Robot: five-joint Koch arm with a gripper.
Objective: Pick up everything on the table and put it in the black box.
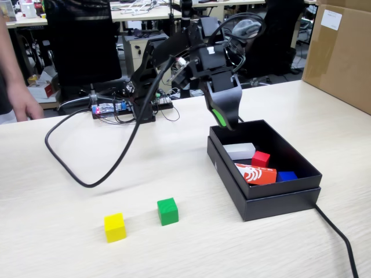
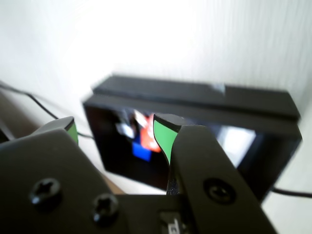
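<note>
On the beige table a yellow cube and a green cube lie side by side near the front. The black box stands at the right; a red cube lies inside it. My gripper hangs just above the box's back left corner, apart from both loose cubes. In the wrist view my gripper is open, its green-padded jaws spread wide with nothing between them, and the black box lies blurred beyond them.
The box also holds a white block, a red-orange packet and a blue piece. A black cable loops over the table left of the arm. A brown cardboard box stands back right; a person's hand at far left.
</note>
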